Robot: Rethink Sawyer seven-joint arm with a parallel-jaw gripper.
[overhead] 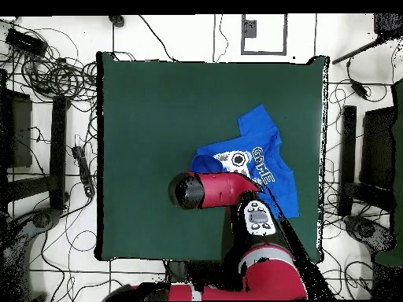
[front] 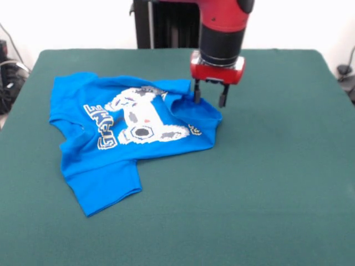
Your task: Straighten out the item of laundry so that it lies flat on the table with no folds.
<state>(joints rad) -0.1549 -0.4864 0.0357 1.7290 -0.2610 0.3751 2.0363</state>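
Two fingers of the claw (front: 209,98) are seen parted in the front view, nothing held, tips at a rumpled fold of the blue T-shirt (front: 130,138), which is spread leftward from the claw on the green surface (front: 277,183). More bunching could be caused by dragging. "GAME" is partly legible. Overhead, the claw is hidden under the arm (overhead: 212,189); the shirt (overhead: 260,157) is beside it.
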